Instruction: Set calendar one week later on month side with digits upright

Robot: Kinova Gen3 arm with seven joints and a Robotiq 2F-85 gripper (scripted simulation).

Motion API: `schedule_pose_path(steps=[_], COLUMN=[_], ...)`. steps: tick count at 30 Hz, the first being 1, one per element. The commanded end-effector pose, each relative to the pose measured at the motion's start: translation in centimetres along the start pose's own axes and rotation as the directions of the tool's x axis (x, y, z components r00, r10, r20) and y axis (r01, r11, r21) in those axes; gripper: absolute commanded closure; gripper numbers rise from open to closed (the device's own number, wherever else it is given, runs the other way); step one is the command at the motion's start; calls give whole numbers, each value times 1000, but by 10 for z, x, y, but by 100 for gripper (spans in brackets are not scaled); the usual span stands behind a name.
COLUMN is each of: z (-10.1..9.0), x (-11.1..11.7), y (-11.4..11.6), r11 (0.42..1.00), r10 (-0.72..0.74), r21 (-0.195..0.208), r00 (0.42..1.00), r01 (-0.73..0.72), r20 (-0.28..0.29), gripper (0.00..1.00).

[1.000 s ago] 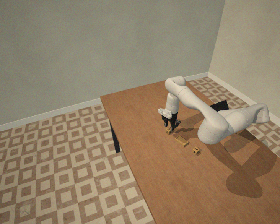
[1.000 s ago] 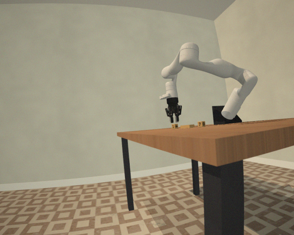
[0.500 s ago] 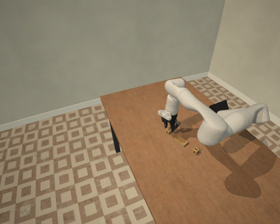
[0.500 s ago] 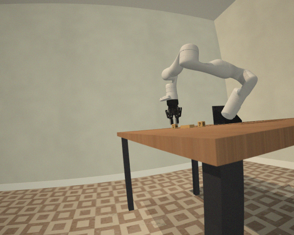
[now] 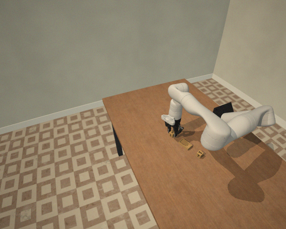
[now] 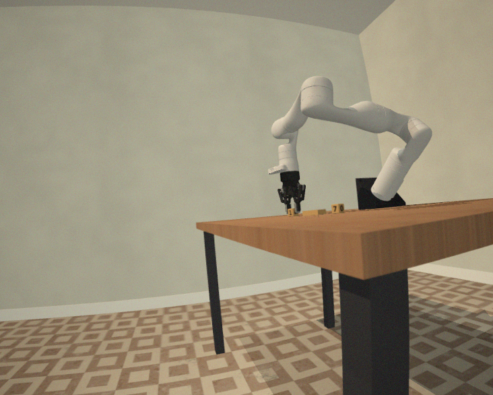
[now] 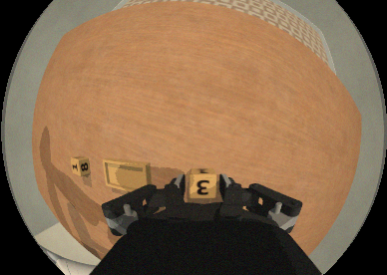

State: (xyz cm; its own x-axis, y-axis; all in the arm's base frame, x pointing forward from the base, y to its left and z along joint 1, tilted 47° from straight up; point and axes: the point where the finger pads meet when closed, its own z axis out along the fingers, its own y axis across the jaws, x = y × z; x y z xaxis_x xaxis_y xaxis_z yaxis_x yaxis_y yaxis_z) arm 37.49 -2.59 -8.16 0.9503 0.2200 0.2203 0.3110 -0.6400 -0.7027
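Observation:
One wooden cube [image 5: 172, 133] [image 6: 290, 212] [image 7: 202, 189] stands on the table; its top shows a 3 in the wrist view, and a side shows a 1 in the exterior view. My gripper [image 5: 172, 133] [image 6: 293, 209] [image 7: 201, 181] points down over this cube, part open, with one fingertip on either side of it. Any contact is too small to tell. The tray [image 5: 185, 144] [image 6: 314, 212] [image 7: 117, 175] lies flat beside it and holds no cube. The other cube [image 5: 200, 154] [image 6: 337, 207] [image 7: 80, 166] stands beyond the tray, showing 7 and 0 in the exterior view. The month's name is not readable.
The wooden table [image 5: 163, 172] [image 6: 281, 224] [image 7: 199, 84] bears everything. A black panel [image 5: 223, 110] [image 6: 365, 193] stands near the arm's base. The arm arches over the table on the side behind the tray, and its shadow falls beyond the far cube.

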Motion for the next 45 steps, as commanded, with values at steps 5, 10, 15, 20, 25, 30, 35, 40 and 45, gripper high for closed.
schedule_pose_path(steps=[5,10,15,20,25,30,35,40,45], z=[0,0,0,0,0,0,0,0,0], x=[0,0,0,0,0,0,0,0,0], y=[0,0,0,0,0,0,0,0,0], r11=[1000,1000,1000,1000,1000,1000,1000,1000,1000], r10=[0,0,0,0,0,0,0,0,0], r21=[-1,-1,-1,-1,-1,-1,-1,-1,-1], r00=[1000,1000,1000,1000,1000,1000,1000,1000,1000], r01=[0,0,0,0,0,0,0,0,0], r20=[0,0,0,0,0,0,0,0,0], gripper=[54,54,54,54,54,54,54,74,74])
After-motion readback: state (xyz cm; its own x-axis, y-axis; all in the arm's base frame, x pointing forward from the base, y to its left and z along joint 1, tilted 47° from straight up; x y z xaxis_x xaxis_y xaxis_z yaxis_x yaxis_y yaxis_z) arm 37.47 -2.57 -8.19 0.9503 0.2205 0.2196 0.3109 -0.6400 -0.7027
